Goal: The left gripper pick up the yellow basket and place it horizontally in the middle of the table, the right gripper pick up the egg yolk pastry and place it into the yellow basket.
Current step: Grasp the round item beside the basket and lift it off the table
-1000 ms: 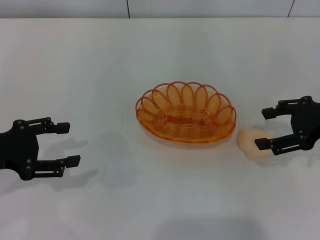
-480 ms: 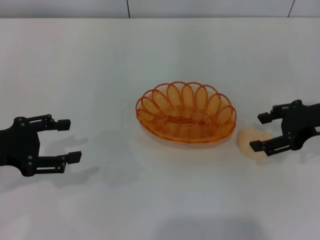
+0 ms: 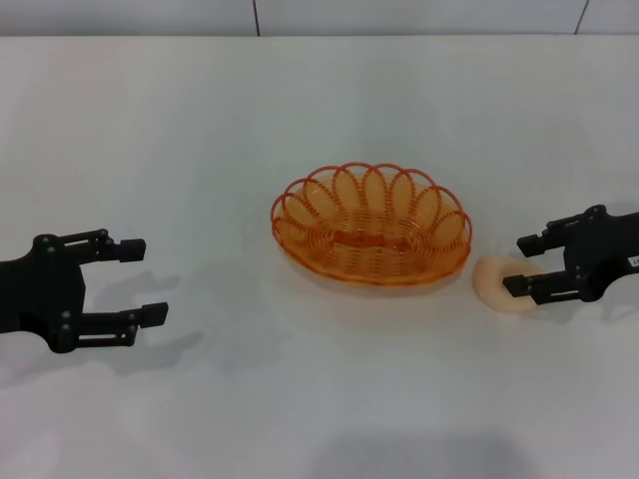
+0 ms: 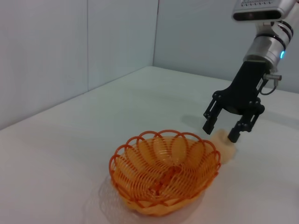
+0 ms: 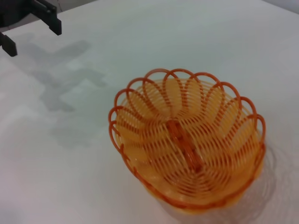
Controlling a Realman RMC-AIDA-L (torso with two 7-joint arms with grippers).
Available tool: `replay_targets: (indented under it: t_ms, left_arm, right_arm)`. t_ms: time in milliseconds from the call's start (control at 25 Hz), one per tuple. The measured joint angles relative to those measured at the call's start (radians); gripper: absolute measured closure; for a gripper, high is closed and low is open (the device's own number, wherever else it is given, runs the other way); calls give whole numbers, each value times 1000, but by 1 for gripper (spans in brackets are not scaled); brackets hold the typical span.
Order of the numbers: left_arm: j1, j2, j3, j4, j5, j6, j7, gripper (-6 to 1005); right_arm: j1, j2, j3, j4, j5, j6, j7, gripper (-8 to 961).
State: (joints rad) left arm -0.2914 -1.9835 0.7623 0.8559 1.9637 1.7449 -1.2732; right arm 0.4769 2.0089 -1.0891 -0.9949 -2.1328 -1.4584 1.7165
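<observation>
An oval orange-yellow wire basket [image 3: 371,226] with a scalloped looped rim sits lengthwise across the middle of the plain white table [image 3: 319,100], empty, suggesting the first half of the job is done. The step in hand appears to be the pickup of the small round pale beige egg yolk pastry [image 3: 503,283], which lies on the table just beside the basket's right end. The black two-fingered right gripper [image 3: 526,265] hovers at the pastry with its fingers spread, one over it and one past its far edge, not yet clenched on it. The black two-fingered left gripper [image 3: 140,280], fingers released and holding nothing, hangs over the table well apart from the basket on the left. The next move likely calls for closing gently on the soft pastry, lifting it clear of the looped rim and setting it inside the basket.
</observation>
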Motion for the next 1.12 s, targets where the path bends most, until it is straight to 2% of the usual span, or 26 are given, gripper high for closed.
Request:
replay_targets:
  t_ms: [80, 280, 640, 840, 1000, 1120]
  left_arm:
    - [1, -1, 0, 0, 0, 0, 0, 199]
    - [2, -1, 0, 0, -4, 2, -1, 200]
    - [1, 0, 0, 1, -2, 6, -9, 200]
    - [5, 0, 0, 2, -1, 8, -8, 200]
    - [13, -1, 0, 2, 1, 8, -4, 200]
    - [13, -10, 2, 2, 2, 8, 10, 200]
  right_arm:
    - [-1, 0, 0, 0, -9, 9, 0, 264]
    - [-5, 2, -1, 1, -21, 14, 6, 495]
    - [-6, 1, -11, 1, -21, 10, 1, 718]
    - [-7, -1, -5, -3, -16, -1, 1, 877]
    - [-2, -4, 45, -33, 1, -73, 0, 899]
    - [6, -3, 80, -78, 13, -140, 10, 907]
